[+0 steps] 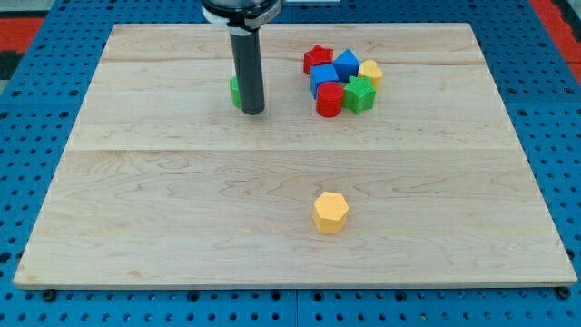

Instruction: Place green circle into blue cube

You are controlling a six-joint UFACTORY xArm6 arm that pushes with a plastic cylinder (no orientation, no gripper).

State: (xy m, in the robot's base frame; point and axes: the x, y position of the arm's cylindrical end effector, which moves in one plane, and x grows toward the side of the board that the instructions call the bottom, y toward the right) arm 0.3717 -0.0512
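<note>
The green circle lies in the upper middle of the wooden board, mostly hidden behind my rod, with only its left edge showing. My tip rests on the board right against it, on its right and lower side. A blue cube sits in a cluster to the right, about a hundred pixels from the green circle. A second blue block touches it on its upper right.
The cluster also holds a red star, a yellow heart, a red cylinder and a green star. A yellow hexagon lies alone at lower centre. Blue pegboard surrounds the board.
</note>
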